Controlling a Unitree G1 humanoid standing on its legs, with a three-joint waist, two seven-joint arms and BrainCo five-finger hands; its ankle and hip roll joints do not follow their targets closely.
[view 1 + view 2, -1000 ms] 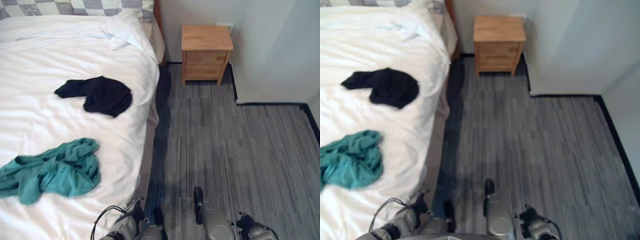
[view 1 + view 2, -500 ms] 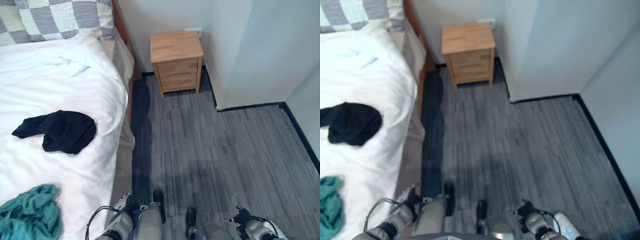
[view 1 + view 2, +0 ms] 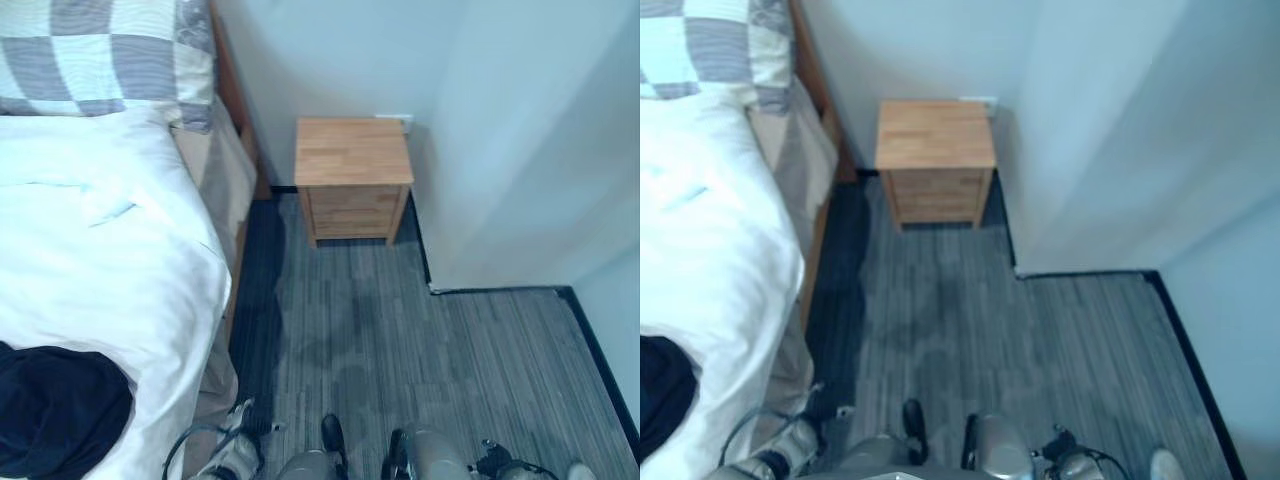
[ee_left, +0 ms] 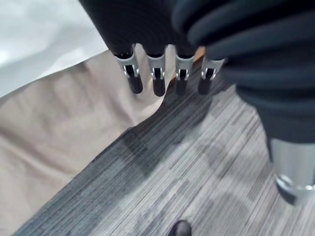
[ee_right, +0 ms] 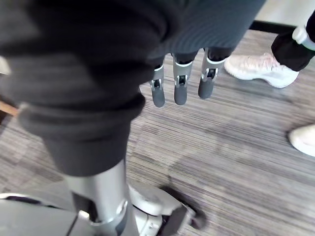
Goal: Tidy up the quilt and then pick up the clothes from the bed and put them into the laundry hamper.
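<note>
- White quilt (image 3: 90, 270) covers the bed at nine o'clock, lying fairly smooth under a checked pillow (image 3: 100, 50).
- Wooden nightstand (image 3: 352, 177) stands at twelve o'clock, clear of the way.
- Black garment (image 3: 55, 420) lies on the quilt at eight o'clock, not yet picked up.
- Left hand (image 4: 157, 73) and right hand (image 5: 179, 86) hang empty over the floor, fingers straight.
- A person's white shoes (image 5: 261, 69) stand near the right hand.

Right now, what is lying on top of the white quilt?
A black garment lies on the white quilt near the bed's edge, partly cut off by the frame. The checkered pillow sits at the head. Anything beneath them is covered.
</note>
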